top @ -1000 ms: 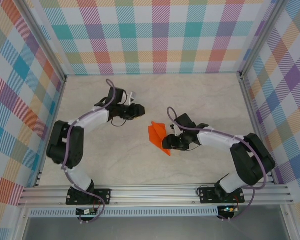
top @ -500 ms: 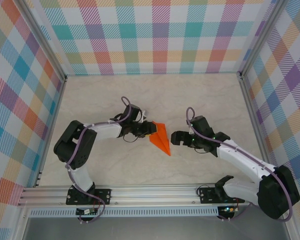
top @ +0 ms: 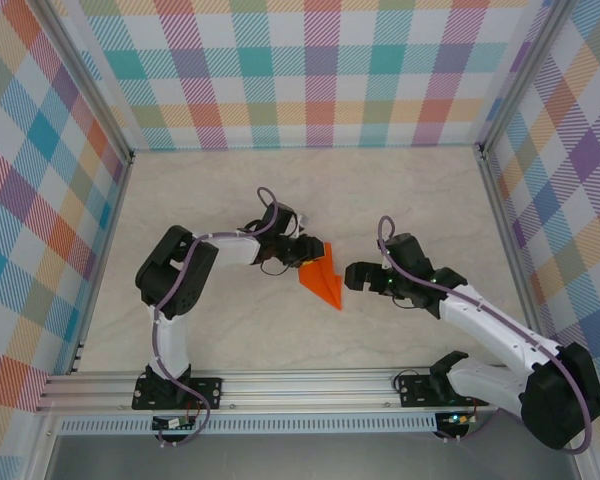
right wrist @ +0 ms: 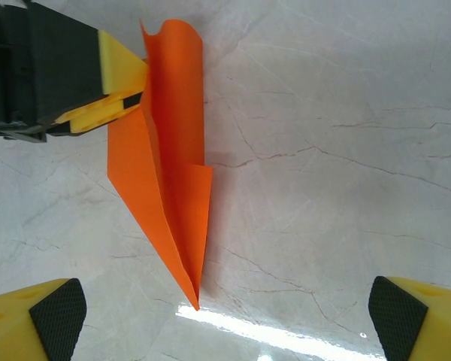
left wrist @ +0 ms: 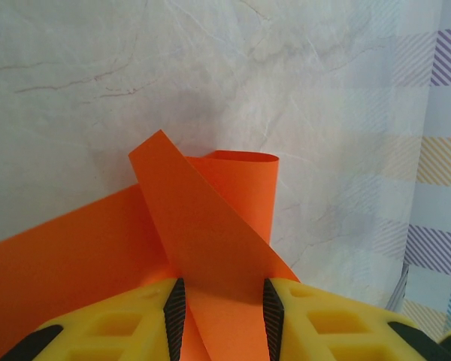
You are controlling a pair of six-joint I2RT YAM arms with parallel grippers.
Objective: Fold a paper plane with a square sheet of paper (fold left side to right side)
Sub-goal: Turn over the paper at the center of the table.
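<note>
**Orange dart nearly folded, left hand part open at its wide end**

I see the bright orange paper plane [top: 320, 277], a narrow pointed dart of thin creased paper. It lies in the middle of the pale, marble-patterned tabletop [top: 400, 190], between my two arms, with its tip pointing toward the near edge.

The sheet is no longer a flat square, so I judge the main folds done. What seems left is flattening: at the wide end one flap curls up loosely instead of lying pressed down.

My left hand [top: 305, 250] is at that wide end, not yet pinching it, with the paper running between its parted yellow fingers [left wrist: 120, 331]. My right hand [top: 352, 276] is spread wide, just beside the dart's right edge, touching nothing and holding nothing.

I cannot tell how many layers are stacked, or whether the two halves match along the centre crease. The underside is hidden, and in the left wrist view the paper runs off the frame's edge.
</note>
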